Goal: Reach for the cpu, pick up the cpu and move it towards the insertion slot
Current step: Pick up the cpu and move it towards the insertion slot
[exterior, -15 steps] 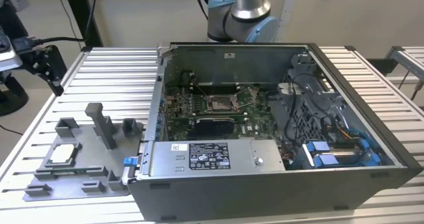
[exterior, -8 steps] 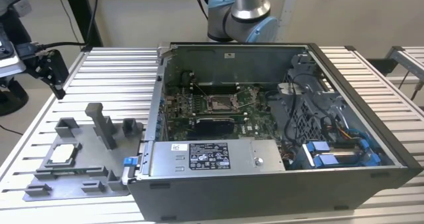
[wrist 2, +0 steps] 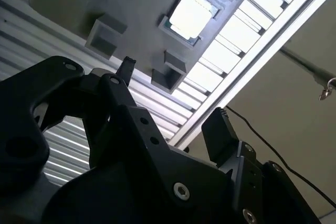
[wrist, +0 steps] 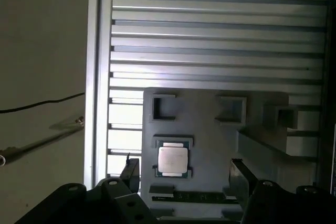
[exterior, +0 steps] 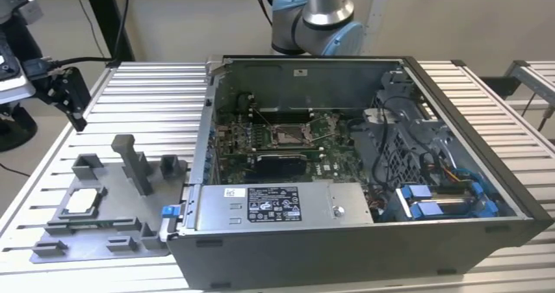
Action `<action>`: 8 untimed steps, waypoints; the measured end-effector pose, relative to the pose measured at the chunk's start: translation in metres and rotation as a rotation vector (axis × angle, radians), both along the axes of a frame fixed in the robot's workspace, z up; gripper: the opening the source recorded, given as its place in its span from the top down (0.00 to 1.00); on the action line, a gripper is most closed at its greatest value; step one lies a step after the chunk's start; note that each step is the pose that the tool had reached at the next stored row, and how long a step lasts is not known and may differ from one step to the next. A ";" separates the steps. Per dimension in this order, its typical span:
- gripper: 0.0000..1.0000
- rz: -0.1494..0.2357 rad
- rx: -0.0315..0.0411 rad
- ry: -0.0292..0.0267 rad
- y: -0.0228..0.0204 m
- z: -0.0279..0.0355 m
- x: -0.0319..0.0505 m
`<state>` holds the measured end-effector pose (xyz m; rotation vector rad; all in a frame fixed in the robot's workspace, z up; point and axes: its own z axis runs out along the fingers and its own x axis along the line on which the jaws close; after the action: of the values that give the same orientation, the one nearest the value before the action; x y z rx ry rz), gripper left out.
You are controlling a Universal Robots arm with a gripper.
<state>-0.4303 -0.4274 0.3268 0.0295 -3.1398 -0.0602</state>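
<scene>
Surface (exterior: 147,85): ribbed metal, carrying your open computer case (exterior: 347,254) at the exterior view's right and a grey tray (exterior: 95,249) at its left, with bare metal beyond the tray leaving free room for approach. Insertion slot (exterior: 287,134): seated on the green board (exterior: 334,166) deep inside the case, walled all round, so entry looks possible only from above. Cpu (wrist: 172,159): lies flat in a walled tray recess that keeps it square, untouched; your jaws stand apart and empty, well clear of it, framing it in the first wrist view.
</scene>
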 end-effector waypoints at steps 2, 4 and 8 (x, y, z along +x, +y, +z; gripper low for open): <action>0.00 0.000 0.0000 0.0001 0.0000 -0.0019 0.0000; 0.00 0.000 0.0000 0.0001 0.0000 -0.0037 0.0000; 0.00 0.000 0.0000 0.0001 0.0000 -0.0067 0.0001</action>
<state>-0.4303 -0.4274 0.3201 0.0295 -3.1397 -0.0602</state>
